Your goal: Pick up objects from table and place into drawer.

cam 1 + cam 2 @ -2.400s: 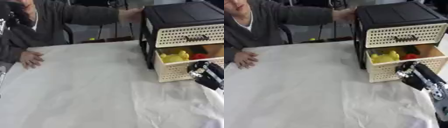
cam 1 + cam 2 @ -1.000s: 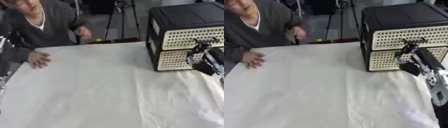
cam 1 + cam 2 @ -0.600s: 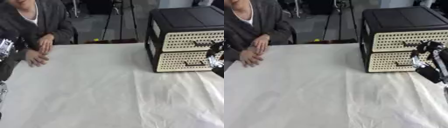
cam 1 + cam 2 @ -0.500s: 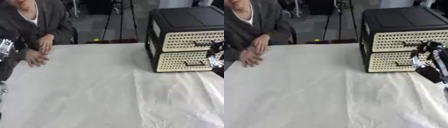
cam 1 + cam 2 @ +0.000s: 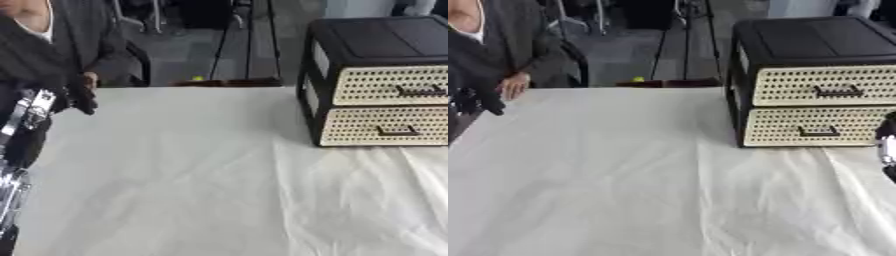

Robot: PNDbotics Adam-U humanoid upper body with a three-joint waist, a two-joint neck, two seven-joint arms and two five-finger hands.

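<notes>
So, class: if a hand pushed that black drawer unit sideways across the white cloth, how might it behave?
The drawer unit is boxy and wide-based, so it would probably slide, not tip. The cloth already shows creases, so it would likely bunch up ahead.

The surface (image 5: 201, 190) is covered by a white cloth (image 5: 623, 200), on which creases and folds are seen toward the right side and the near edge. Beyond the far edge, a grey floor (image 5: 188, 52) is seen, with dark stands or furniture legs (image 5: 248, 40) rising from it. A small yellow-green object (image 5: 199, 78) is seen on the floor just behind the far edge; what it is cannot be told.
</notes>
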